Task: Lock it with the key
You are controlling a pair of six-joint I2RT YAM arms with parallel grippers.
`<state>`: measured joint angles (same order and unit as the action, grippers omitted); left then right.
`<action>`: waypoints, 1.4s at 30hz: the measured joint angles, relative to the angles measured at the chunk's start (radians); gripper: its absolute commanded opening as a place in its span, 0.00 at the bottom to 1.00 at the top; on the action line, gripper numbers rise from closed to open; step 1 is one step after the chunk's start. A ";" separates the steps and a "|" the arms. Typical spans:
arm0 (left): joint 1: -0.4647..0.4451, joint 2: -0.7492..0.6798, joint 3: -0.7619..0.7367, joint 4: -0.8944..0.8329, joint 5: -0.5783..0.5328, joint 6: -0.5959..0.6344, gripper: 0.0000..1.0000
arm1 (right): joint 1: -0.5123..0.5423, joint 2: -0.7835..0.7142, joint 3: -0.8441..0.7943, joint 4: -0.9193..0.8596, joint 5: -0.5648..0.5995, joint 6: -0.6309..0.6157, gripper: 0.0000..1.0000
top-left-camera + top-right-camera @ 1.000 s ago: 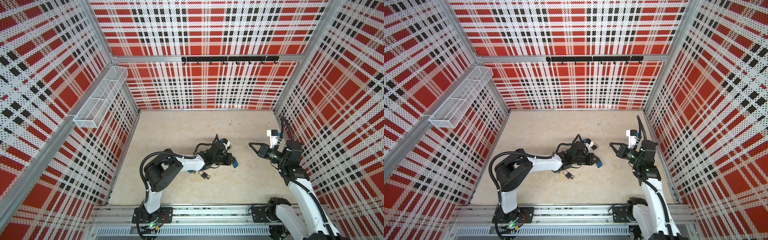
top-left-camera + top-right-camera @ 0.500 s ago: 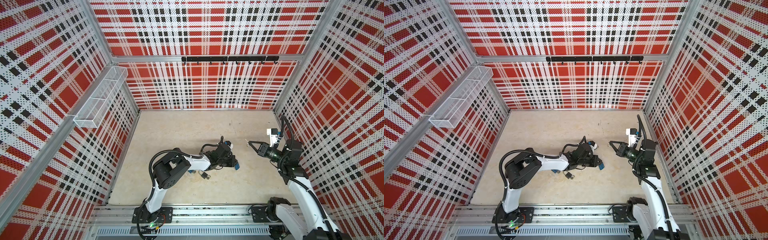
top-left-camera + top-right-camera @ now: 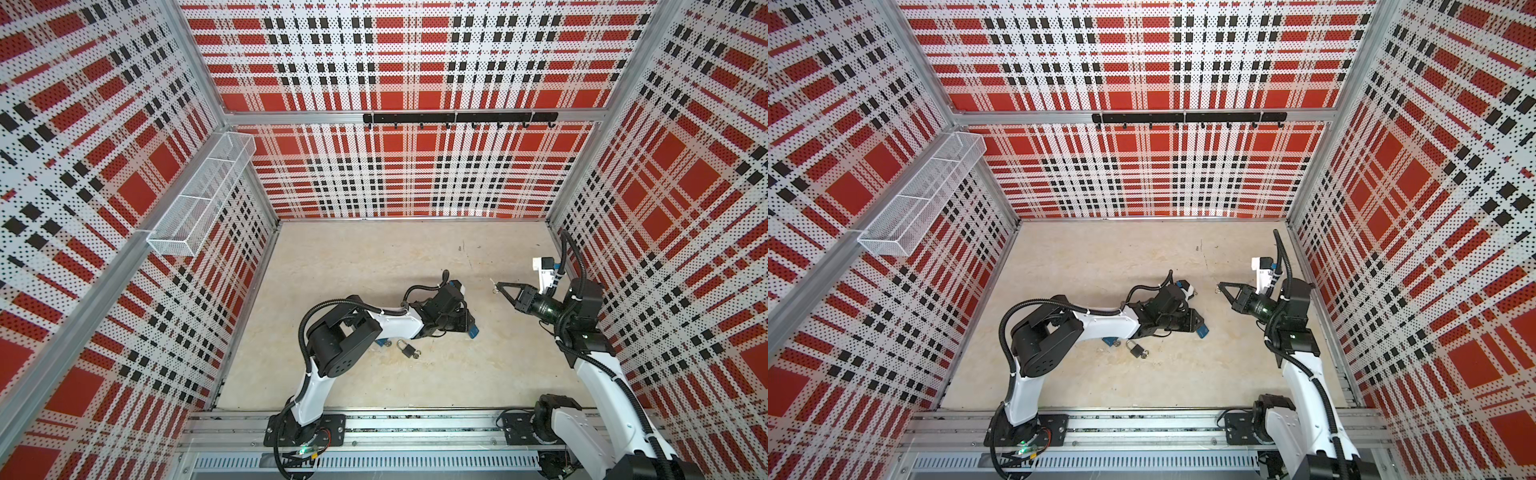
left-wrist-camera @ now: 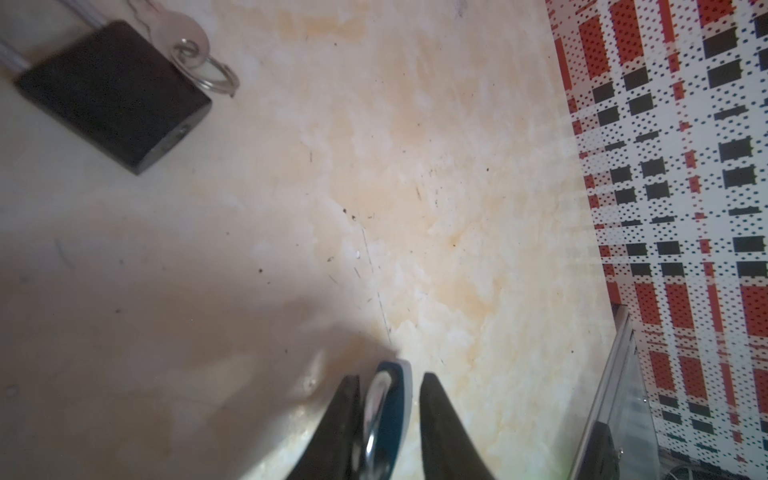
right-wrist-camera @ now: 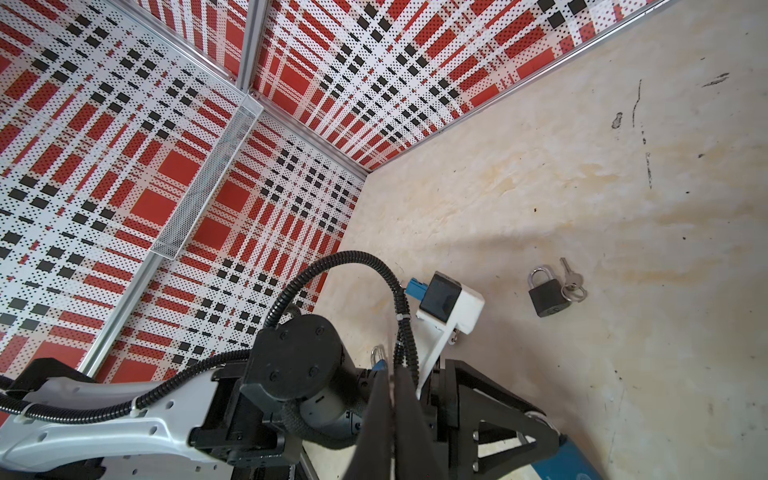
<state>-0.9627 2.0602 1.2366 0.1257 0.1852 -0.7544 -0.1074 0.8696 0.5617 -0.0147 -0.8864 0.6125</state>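
On the table (image 3: 374, 257), left tool (image 4: 389, 377) fingers sit apart around a blue padlock (image 4: 388, 411). Right tool (image 3: 500, 284) is clamped on a key (image 3: 493, 286) nearby. A black padlock (image 3: 408, 351) with keys lies beside the left arm.

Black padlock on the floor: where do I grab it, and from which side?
Take the black padlock by its body, from straight above, pinching across its two side edges. It lies flat on the floor, so only those thin edges offer a hold. The keys lie against one edge, so likely nudge them aside first.
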 measured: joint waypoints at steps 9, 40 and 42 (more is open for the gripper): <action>0.009 -0.008 0.000 -0.068 -0.058 0.038 0.36 | 0.000 -0.029 -0.018 -0.088 0.056 -0.042 0.00; 0.217 -0.484 -0.209 -0.105 -0.173 0.087 0.38 | 0.211 0.194 -0.074 -0.236 0.288 -0.208 0.00; 0.221 -0.501 -0.225 -0.109 -0.177 0.087 0.38 | 0.220 0.226 -0.074 -0.233 0.296 -0.214 0.00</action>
<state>-0.7414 1.5589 1.0115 0.0170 0.0086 -0.6670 0.1123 1.0954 0.4881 -0.2478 -0.5907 0.3981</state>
